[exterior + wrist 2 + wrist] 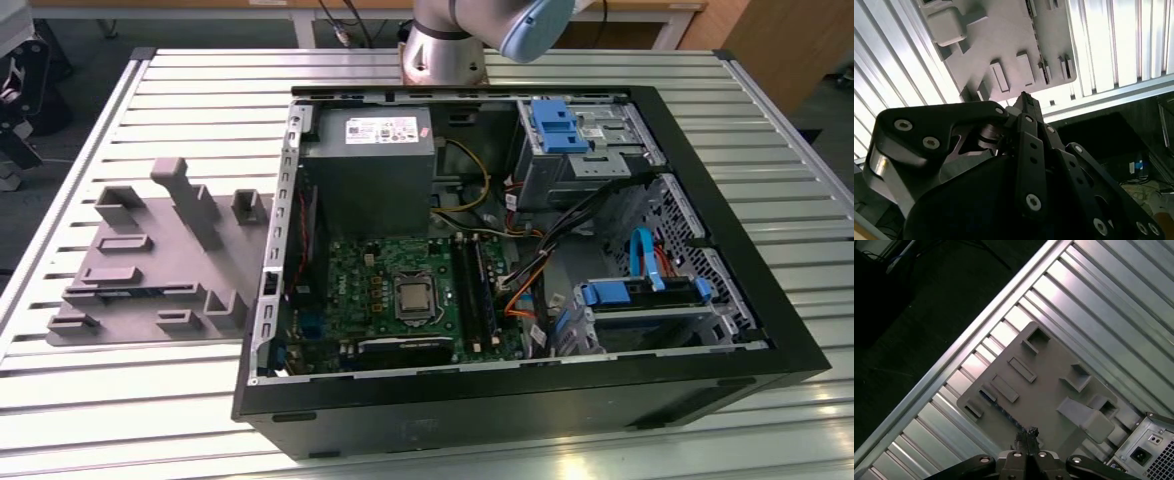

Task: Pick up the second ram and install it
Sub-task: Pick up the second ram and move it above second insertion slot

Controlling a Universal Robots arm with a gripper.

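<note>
"Both fingers together, then? Nothing between them?"

"Pressed tip to tip, yes. My hand (1026, 432) is closed, with nothing in it that I can see. It hangs above the grey holder (1054, 385), clear of it, with the slats of the worktop (1104, 305) running beyond."

"Where's the second ram?"

"In the holder. The second ram (988, 395) is a thin dark strip lying edge-on in one of the narrow slots, along the side with the small pockets. In the exterior view it reads as a bluish line on the part of the holder nearest the camera. I judge the slot keeps it standing on its long edge so that two fingers can close across its thin faces, rather than scrabble at a flat board."

"And the place it's meant for?"

"The open computer case (534, 395) lies on its side on the worktop, just beside the holder, on the exterior view's right. Laid that way, the green motherboard (354, 285) faces up, so its long black slots (470, 285) can be reached from above. Whether one is already filled I can't tell."

"How far along are you?"

"Nothing picked up yet, by my reckoning — the stick sits in its slot and my hand is apart from it."
</note>
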